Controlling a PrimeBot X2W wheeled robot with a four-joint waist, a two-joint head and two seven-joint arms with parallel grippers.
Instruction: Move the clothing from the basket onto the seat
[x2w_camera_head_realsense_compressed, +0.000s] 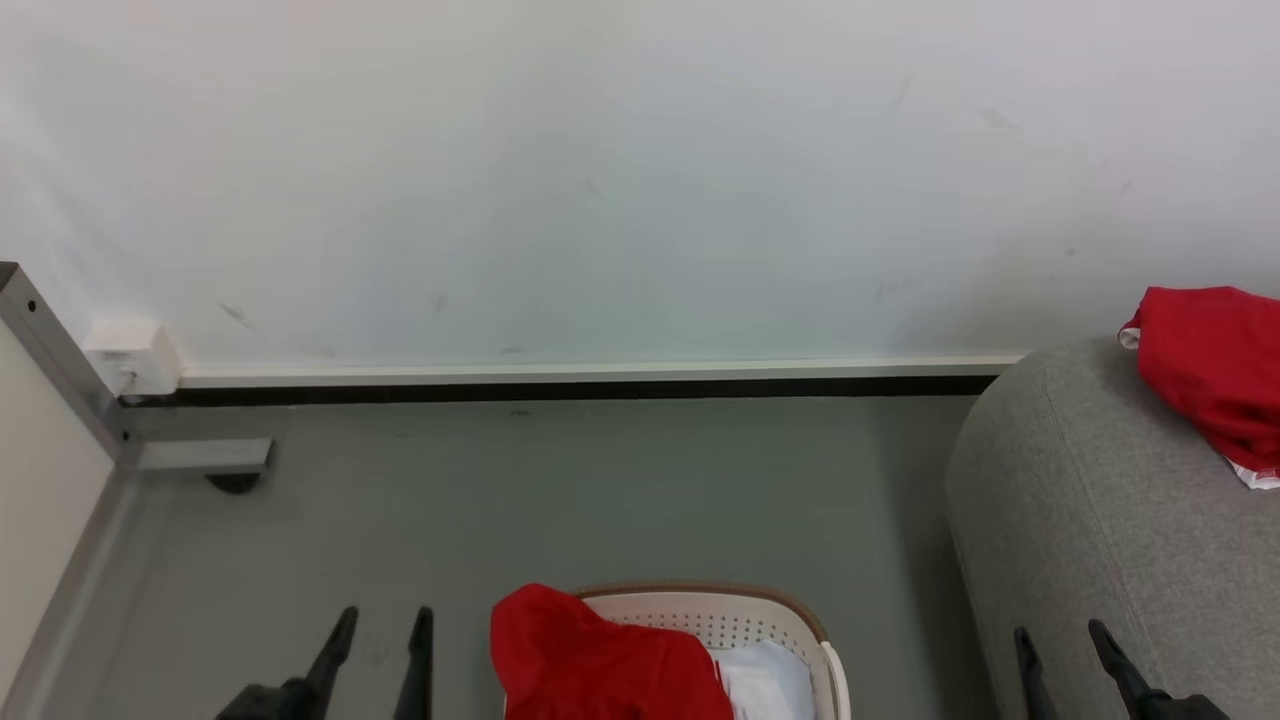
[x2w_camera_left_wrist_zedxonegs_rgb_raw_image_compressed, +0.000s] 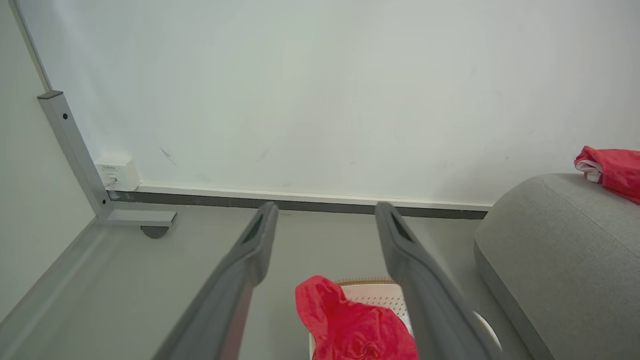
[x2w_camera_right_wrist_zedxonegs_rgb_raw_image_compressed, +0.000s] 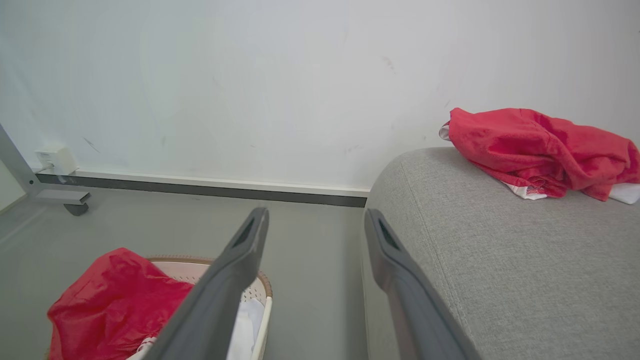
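**A:** Where is the clothing?

**B:** One red garment (x2w_camera_head_realsense_compressed: 590, 655) lies heaped in the basket (x2w_camera_head_realsense_compressed: 735, 618). It is bunched over the basket's left side, next to a pale pad (x2w_camera_head_realsense_compressed: 770, 680) inside it. A second red garment (x2w_camera_head_realsense_compressed: 1215, 365) lies crumpled on the seat (x2w_camera_head_realsense_compressed: 1080, 520), well to the right of the basket and farther back, with a bit of white trim showing.

**A:** And the end effectors?

**B:** The left end effector (x2w_camera_head_realsense_compressed: 386, 612) hangs over the floor (x2w_camera_head_realsense_compressed: 560, 500) just left of the basket. Its fingers are spread wide with nothing between them. The right end effector (x2w_camera_head_realsense_compressed: 1058, 630) is to the right of the basket, by the seat's rounded edge. Its fingers are also spread and empty.

**A:** Anything else around the basket?

**B:** Far to its left, a grey metal frame foot (x2w_camera_head_realsense_compressed: 200, 455) rests on the floor. A white wall (x2w_camera_head_realsense_compressed: 640, 180) runs behind the basket.
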